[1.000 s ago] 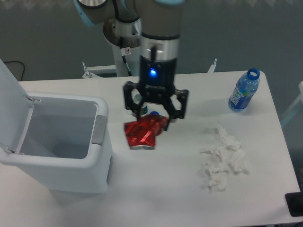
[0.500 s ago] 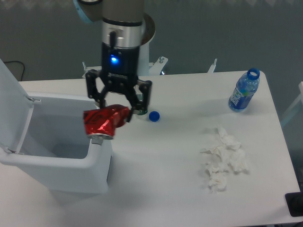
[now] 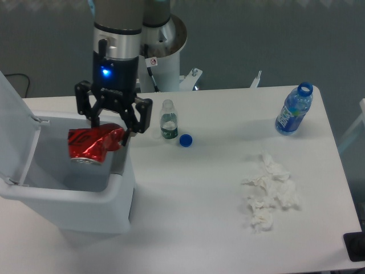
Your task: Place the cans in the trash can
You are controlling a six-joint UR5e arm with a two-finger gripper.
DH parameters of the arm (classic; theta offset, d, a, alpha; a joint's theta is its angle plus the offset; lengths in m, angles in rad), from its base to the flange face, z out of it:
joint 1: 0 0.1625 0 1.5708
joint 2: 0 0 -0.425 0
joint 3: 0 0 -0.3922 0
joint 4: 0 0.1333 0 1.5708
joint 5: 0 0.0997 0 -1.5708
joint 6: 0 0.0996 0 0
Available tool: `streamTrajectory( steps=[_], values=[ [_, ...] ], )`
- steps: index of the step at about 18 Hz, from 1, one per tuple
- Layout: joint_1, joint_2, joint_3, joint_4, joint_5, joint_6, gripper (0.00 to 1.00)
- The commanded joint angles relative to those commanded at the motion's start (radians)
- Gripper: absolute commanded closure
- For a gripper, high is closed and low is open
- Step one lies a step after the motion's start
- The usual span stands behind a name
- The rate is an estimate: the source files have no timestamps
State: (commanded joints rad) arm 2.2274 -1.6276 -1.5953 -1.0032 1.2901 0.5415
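- Gripper (image 3: 109, 136), black and two-fingered, is clamped on the crumpled shiny red metal can (image 3: 91, 145), held in the air over the open white rectangular plastic trash bin (image 3: 80, 197).
- Its fingertips are partly hidden against the can.
- Left of the gripper, the bin's raised lid (image 3: 11, 108) is cut off by the frame edge.
- Right of it stand a small clear plastic bottle (image 3: 167, 120) and a loose blue cap (image 3: 185, 140).
- Farther right lie crumpled white tissues (image 3: 268, 191) and a blue plastic bottle (image 3: 294, 109).
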Motion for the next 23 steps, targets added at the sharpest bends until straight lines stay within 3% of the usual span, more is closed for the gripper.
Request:
streamTrajectory(
  steps=[13, 16, 18, 23],
  values=[
    [-0.038, -0.003, -0.021, 0.002, 0.003, 0.0, 0.27],
    [-0.04, -0.002, -0.025, 0.002, 0.003, 0.0, 0.24],
    [-0.045, -0.003, -0.025, 0.003, 0.005, 0.006, 0.08],
    [-0.045, 0.0, -0.022, 0.005, 0.005, 0.009, 0.04]
  ],
)
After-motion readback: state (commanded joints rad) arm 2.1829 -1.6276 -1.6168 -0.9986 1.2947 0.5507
